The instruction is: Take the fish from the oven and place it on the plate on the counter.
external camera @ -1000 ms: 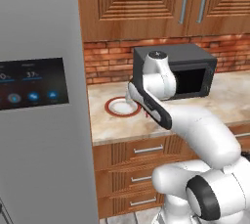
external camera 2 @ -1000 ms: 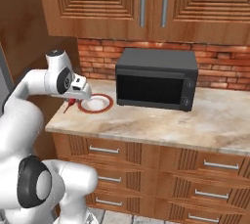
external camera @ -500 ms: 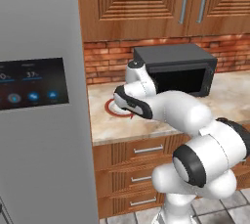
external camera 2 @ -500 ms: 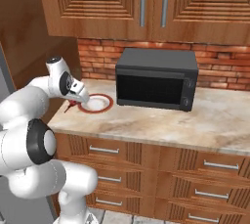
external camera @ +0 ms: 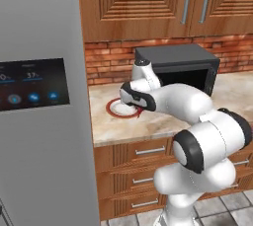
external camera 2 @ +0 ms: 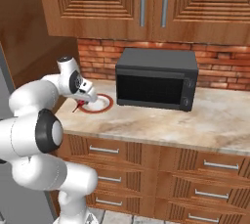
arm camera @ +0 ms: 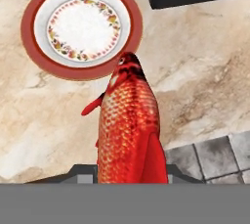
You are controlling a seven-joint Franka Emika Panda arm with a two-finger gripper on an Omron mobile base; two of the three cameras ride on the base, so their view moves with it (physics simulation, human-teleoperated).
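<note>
My gripper [external camera: 134, 104] [external camera 2: 82, 100] is shut on the fish [arm camera: 128, 125], a red-orange scaly fish held between the fingers, nose toward the plate. The fish [external camera 2: 77, 106] [external camera: 140, 113] hangs just above the counter [arm camera: 195, 71] beside the plate's near rim. The plate [arm camera: 82, 26] is round and white with a red ring; it lies bare on the counter just beyond the fish's nose. It also shows under my hand as the plate [external camera: 117, 109] [external camera 2: 101, 104]. The oven is in view.
The black boxy countertop oven [external camera: 178, 67] [external camera 2: 156, 78] stands right of the plate against the brick wall. A tall grey fridge [external camera: 39, 96] bounds the counter's left end. The counter's front edge and floor tiles [arm camera: 215, 154] lie close beneath the fish.
The arm has swung round and my gripper has shifted left over the plate's rim, the fish still held in it.
</note>
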